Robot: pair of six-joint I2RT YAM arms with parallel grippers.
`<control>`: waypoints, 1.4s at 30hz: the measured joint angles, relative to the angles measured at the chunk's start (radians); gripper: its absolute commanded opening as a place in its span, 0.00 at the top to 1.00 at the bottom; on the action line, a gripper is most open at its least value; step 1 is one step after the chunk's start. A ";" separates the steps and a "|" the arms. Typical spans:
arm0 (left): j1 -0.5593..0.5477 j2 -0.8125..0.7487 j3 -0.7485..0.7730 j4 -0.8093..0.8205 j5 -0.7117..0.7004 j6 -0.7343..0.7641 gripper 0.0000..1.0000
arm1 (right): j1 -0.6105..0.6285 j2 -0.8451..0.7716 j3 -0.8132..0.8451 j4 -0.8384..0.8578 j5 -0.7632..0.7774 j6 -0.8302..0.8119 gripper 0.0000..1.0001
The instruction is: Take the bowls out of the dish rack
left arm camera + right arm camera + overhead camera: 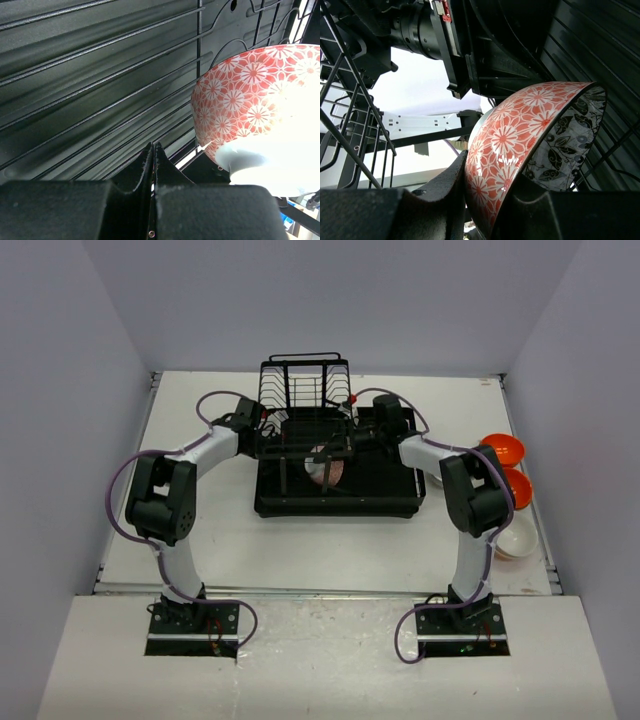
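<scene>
The black dish rack (390, 502) stands at the table's middle, its upright wire section at the far end. A red-and-white flower-patterned bowl (325, 468) stands on edge inside it. My right gripper (343, 450) reaches in from the right and is slightly open around this bowl's rim (520, 135), one finger on the patterned outside and one on the black-leaf inside. My left gripper (298, 448) is inside the rack from the left, shut and empty (153, 150), just left of the same bowl (250, 95).
Two orange bowls (503, 449) (518, 487) and a white bowl (515, 538) sit on the table at the right edge. The rack's wire bars (350, 115) stand close around both grippers. The ribbed rack floor (90, 85) lies under the left gripper.
</scene>
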 measured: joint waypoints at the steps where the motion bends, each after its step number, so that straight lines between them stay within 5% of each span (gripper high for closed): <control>1: 0.000 0.000 0.000 -0.001 0.000 0.000 1.00 | 0.000 0.001 0.003 -0.002 -0.002 0.000 0.69; 7: 0.000 0.000 0.004 -0.007 0.000 0.003 1.00 | 0.000 0.001 0.010 -0.003 -0.010 -0.005 0.56; 10: 0.000 0.001 0.006 -0.011 0.000 0.003 1.00 | 0.000 0.001 0.010 -0.003 -0.012 -0.007 0.69; 12: 0.000 0.002 0.006 -0.014 0.000 0.004 1.00 | 0.000 -0.002 0.010 0.005 -0.033 -0.002 0.93; 14: 0.000 0.003 0.010 -0.018 0.000 0.008 1.00 | 0.000 -0.013 0.015 0.017 -0.043 -0.008 1.00; 32: 0.000 0.014 0.028 -0.029 -0.001 0.011 1.00 | 0.000 -0.017 -0.040 0.207 -0.045 0.156 1.00; 42: 0.000 0.013 0.028 -0.019 -0.005 0.010 1.00 | -0.045 -0.098 -0.039 0.150 -0.021 0.125 1.00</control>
